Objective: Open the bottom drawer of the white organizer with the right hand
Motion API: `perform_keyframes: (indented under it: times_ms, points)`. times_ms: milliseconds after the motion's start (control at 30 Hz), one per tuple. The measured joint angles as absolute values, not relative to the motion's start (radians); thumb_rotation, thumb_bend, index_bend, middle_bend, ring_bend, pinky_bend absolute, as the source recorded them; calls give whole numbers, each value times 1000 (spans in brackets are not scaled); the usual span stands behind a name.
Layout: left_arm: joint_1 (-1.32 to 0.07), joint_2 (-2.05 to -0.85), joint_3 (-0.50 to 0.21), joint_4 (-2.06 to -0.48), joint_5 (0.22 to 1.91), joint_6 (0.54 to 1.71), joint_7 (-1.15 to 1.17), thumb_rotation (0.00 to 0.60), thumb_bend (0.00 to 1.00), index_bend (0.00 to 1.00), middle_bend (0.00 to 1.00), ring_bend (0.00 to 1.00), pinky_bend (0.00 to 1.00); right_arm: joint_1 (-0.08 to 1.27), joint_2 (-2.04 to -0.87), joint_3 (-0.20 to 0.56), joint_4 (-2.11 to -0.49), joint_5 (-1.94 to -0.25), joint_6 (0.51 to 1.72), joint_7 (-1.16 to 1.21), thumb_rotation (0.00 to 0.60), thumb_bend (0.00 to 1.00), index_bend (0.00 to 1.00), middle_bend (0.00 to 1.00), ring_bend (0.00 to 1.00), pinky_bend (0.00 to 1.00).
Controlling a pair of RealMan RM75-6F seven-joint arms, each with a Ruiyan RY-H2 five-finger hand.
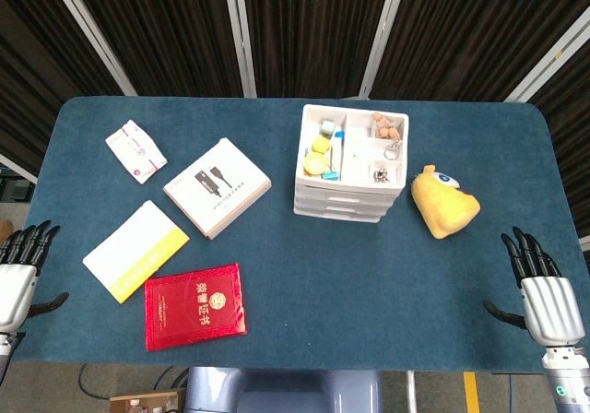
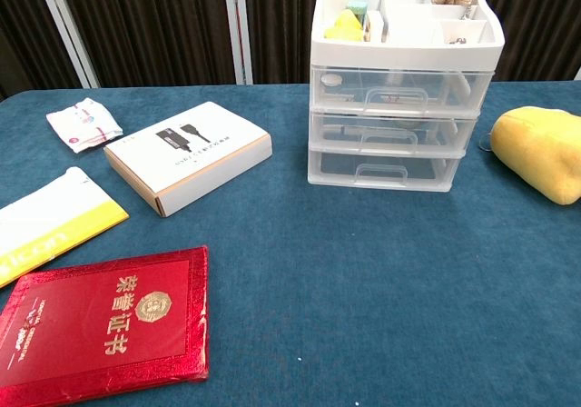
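Note:
The white organizer (image 1: pixel 348 164) (image 2: pixel 399 89) stands at the table's centre back, three clear drawers stacked under an open top tray of small items. Its bottom drawer (image 2: pixel 381 171) (image 1: pixel 336 213) is pushed in, handle facing the front. My right hand (image 1: pixel 542 291) hovers at the table's front right corner, fingers spread and empty, well away from the organizer. At the front left edge is my left hand (image 1: pixel 20 275), also open and empty. Neither hand shows in the chest view.
A yellow plush toy (image 1: pixel 442 201) (image 2: pixel 545 150) lies right of the organizer. To its left lie a white box (image 1: pixel 218 186) (image 2: pixel 186 153), a yellow-edged white box (image 1: pixel 135 250), a red booklet (image 1: pixel 195 306) (image 2: pixel 104 325) and a small packet (image 1: pixel 135 150).

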State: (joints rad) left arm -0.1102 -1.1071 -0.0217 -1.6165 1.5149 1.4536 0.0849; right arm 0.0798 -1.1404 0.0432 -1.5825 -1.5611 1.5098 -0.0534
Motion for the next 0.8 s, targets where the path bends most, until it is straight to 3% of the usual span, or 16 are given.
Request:
perform_keyframes:
  times_ms: [567, 633, 667, 700, 767, 800]
  points:
    - [-117, -1112, -27, -1618, 1509, 1447, 78, 600, 6, 8, 0, 0, 60, 76, -1132, 41, -1612, -1547, 1497, -31, 600, 163, 0, 24, 18, 215]
    - [-117, -1111, -27, -1619, 1507, 1446, 74, 600, 6, 6, 0, 0, 60, 77, -1130, 40, -1629, -1542, 1489, -12, 600, 165, 0, 138, 127, 336]
    - [-116, -1110, -27, -1620, 1507, 1447, 72, 600, 6, 5, 0, 0, 60, 77, -1128, 40, -1640, -1539, 1484, -1, 600, 178, 0, 246, 236, 452]
    - [-116, -1110, -27, -1622, 1507, 1448, 70, 600, 6, 4, 0, 0, 60, 79, -1126, 39, -1658, -1535, 1476, 16, 600, 209, 0, 354, 352, 569]
    - [-115, -1109, -28, -1625, 1511, 1454, 66, 600, 5, 2, 0, 0, 60, 81, -1121, 37, -1692, -1528, 1461, 44, 600, 274, 0, 462, 473, 672]
    - [-115, -1109, -28, -1625, 1513, 1457, 66, 600, 5, 1, 0, 0, 60, 84, -1118, 36, -1714, -1523, 1449, 64, 600, 356, 0, 561, 579, 755]
